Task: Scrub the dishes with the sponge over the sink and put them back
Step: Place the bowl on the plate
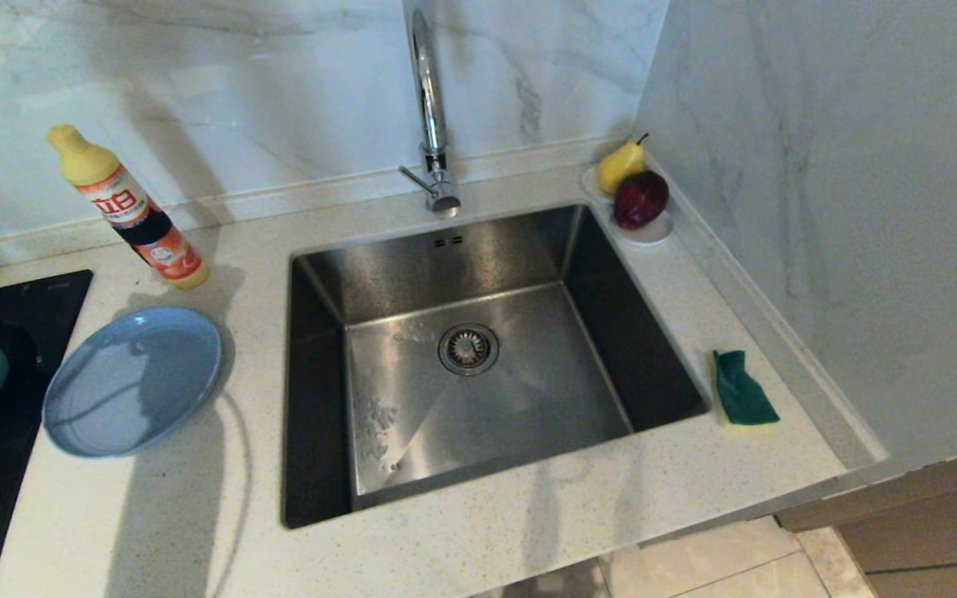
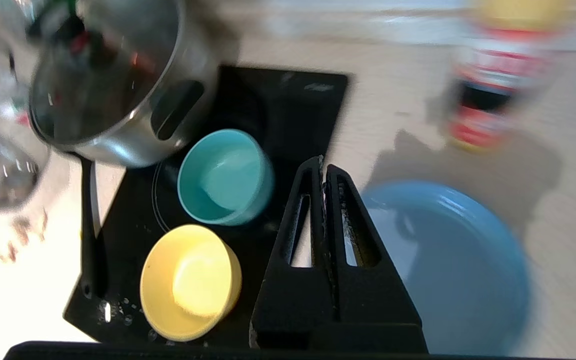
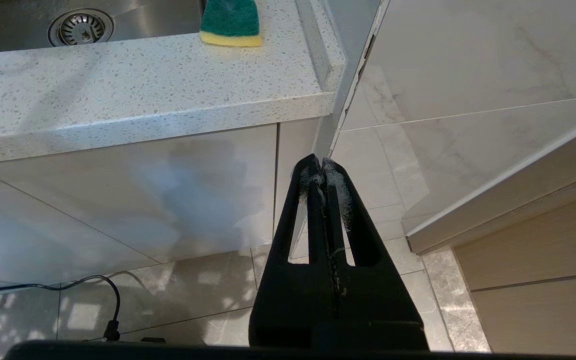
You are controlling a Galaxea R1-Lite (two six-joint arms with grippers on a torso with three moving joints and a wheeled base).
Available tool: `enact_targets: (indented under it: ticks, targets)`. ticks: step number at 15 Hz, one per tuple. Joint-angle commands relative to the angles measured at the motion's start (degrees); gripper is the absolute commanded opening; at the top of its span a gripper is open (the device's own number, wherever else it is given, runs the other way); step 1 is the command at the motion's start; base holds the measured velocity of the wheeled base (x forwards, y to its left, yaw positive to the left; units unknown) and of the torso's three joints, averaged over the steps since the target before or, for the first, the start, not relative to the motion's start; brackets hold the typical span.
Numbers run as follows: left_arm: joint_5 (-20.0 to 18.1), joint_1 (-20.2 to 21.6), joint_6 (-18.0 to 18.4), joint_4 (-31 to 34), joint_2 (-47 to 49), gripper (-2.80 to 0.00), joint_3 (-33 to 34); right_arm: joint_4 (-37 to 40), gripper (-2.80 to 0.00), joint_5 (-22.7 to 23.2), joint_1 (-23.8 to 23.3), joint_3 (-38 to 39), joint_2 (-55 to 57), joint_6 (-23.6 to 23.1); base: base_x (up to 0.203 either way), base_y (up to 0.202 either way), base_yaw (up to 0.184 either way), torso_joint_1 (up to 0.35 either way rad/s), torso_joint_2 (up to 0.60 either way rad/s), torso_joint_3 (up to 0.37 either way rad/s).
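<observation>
The left pincer [image 2: 324, 167] hangs above the tabletop [image 1: 528, 531] with its two black, slotted, wedge-shaped fingers pressed together and nothing between them. Its tips hover between the black glass hob [image 2: 288, 115] and the wide, shallow grey-blue plate [image 2: 458, 260], which lies flat on the pale speckled stone. On the hob, just beside the tips, stand the round teal-blue bowl [image 2: 225, 177] and the yellow bowl [image 2: 190, 282], near each other, both smooth and glossy. A shiny steel saucepan [image 2: 113, 95] with a long dark handle takes up the hob's far corner, and a yellow-capped detergent bottle [image 1: 130, 212] stands on the tabletop beyond the plate, between it and the wall.

The right pincer [image 3: 323, 170] is parked just beyond the tabletop's front edge, above the height of the tabletop, likewise shut tight on nothing.

The square stainless steel sink [image 1: 478, 374] has straight walls, a round drain strainer [image 1: 468, 349] and a chrome gooseneck tap [image 1: 430, 108] at its back rim. The sponge [image 1: 743, 389], green scouring face up over a yellow layer, lies on the narrow strip between sink and marble side wall. In the back corner a pear [image 1: 620, 166] and a dark red apple [image 1: 640, 199] sit on a small white dish [image 1: 653, 232].
</observation>
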Motion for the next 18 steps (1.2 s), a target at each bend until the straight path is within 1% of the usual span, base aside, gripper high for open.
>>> enact_targets:
  ticks: [1, 3, 6, 9, 11, 14, 15, 16, 18]
  targets:
    - [-4.61, 8.33, -2.20, 0.28, 9.40, -2.80, -3.99, 0.00, -2.80, 0.02, 0.01, 0.01, -0.01, -0.05, 0.000, 0.000, 0.000, 0.000, 0.00, 0.000]
    - [-9.20, 13.66, -3.51, 0.10, 12.45, -2.80, -4.87, 0.00, -2.80, 0.02, 0.01, 0.01, -0.01, -0.05, 0.000, 0.000, 0.000, 0.000, 0.00, 0.000]
    - [-15.65, 18.77, -7.68, 0.54, 16.15, -2.80, -4.87, 0.00, -2.80, 0.02, 0.01, 0.01, -0.01, -0.05, 0.000, 0.000, 0.000, 0.000, 0.00, 0.000]
    - [-21.68, 21.41, -10.11, 0.98, 18.03, -2.80, -4.41, 0.00, -2.80, 0.02, 0.01, 0.01, -0.01, -0.05, 0.000, 0.000, 0.000, 0.000, 0.00, 0.000]
    - [-25.46, 22.93, -12.59, 1.96, 19.72, -2.80, -4.35, 0.00, -2.80, 0.02, 0.01, 0.01, -0.01, -0.05, 0.000, 0.000, 0.000, 0.000, 0.00, 0.000]
    - [-28.61, 24.60, -12.81, 3.20, 22.34, -2.80, -2.85, 0.00, -2.80, 0.02, 0.01, 0.01, -0.01, -0.05, 0.000, 0.000, 0.000, 0.000, 0.00, 0.000]
    - [-28.89, 24.82, -12.98, 3.38, 22.64, -2.80, -2.72, 0.00, -2.80, 0.02, 0.01, 0.01, -0.01, -0.05, 0.000, 0.000, 0.000, 0.000, 0.00, 0.000]
    - [-29.12, 25.05, -13.33, 3.44, 22.88, 0.00, -2.54, 0.00, -2.80, 0.02, 0.01, 0.01, -0.01, -0.05, 0.000, 0.000, 0.000, 0.000, 0.00, 0.000]
    - [-29.56, 25.08, -13.55, 4.19, 22.81, 0.00, -2.54, 0.00, -2.80, 0.02, 0.01, 0.01, -0.01, -0.05, 0.000, 0.000, 0.000, 0.000, 0.00, 0.000]
